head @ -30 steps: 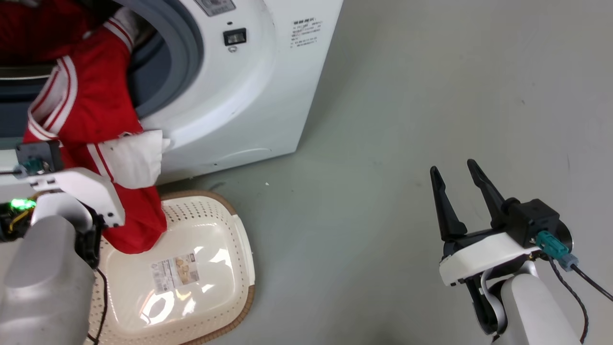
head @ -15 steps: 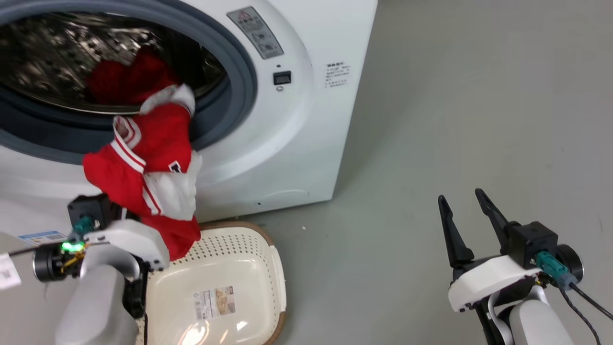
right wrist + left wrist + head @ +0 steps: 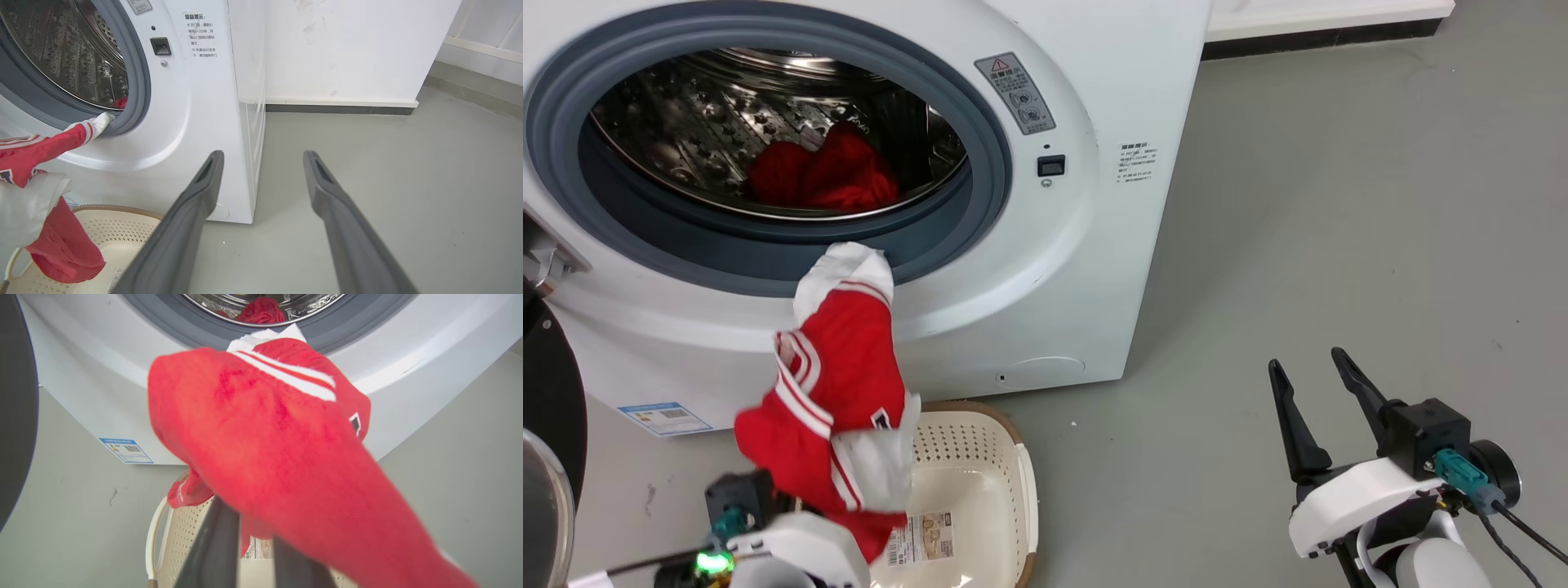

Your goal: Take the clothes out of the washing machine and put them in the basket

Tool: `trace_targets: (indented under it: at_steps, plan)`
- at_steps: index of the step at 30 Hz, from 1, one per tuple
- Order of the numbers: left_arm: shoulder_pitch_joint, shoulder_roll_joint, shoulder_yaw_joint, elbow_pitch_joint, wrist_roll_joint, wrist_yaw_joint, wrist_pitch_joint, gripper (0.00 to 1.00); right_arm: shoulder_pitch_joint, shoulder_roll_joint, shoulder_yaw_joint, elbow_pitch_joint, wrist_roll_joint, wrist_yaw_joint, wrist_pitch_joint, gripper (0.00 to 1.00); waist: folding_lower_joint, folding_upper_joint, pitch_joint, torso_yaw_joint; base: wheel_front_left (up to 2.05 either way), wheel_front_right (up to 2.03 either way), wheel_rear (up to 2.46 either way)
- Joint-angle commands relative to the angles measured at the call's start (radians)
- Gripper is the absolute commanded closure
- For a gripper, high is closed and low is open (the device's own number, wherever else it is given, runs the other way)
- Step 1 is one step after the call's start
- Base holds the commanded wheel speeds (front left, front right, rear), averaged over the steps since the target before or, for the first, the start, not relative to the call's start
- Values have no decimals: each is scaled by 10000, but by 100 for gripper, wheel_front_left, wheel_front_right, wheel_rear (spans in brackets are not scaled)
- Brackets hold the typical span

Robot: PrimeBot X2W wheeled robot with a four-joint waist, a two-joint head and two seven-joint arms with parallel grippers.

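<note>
Red garment (image 3: pixel 837 408) hangs over the basket (image 3: pixel 1023 482), pinched by the left gripper (image 3: pixel 250 526) under it, white end touching the washing machine (image 3: pixel 1094 269) porthole rim (image 3: pixel 984 220); another red garment (image 3: pixel 821 175) lies in the drum (image 3: pixel 686 131). Right gripper (image 3: pixel 1305 363) is spread, well apart from the washing machine

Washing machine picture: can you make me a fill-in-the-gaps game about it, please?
The hanging red garment dangles above the cream ____.
A second red garment lies inside the steel ____ of the washing machine.
The right end effector is wide ____, holding nothing.
Missing words: basket; drum; open.
</note>
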Motion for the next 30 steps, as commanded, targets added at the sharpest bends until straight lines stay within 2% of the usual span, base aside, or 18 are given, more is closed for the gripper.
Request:
trace_targets:
  at_steps: [1,6,10,19,30]
  plan:
    - [272,-87,-22,-97,-104,61,74,100,70,1,2,-109,-1,-7,30,0,1,0,70,1,0,0,0]
    - [872,-289,-94,77,-344,85,306,100,-55,1,6,-283,54,-7,64,0,1,0,405,-42,0,0,0]
    - [737,-427,-95,455,-476,64,273,100,-264,2,-46,-408,80,-7,50,0,1,0,884,-49,0,0,0]
    - [-926,-295,27,1941,-546,-57,-75,100,-988,2,42,-627,186,-7,-109,0,1,0,2591,-393,0,0,0]
    - [-3307,-98,126,5185,-698,-319,-174,100,-1894,5,232,-475,426,-7,-513,0,1,0,4591,-1009,0,0,0]
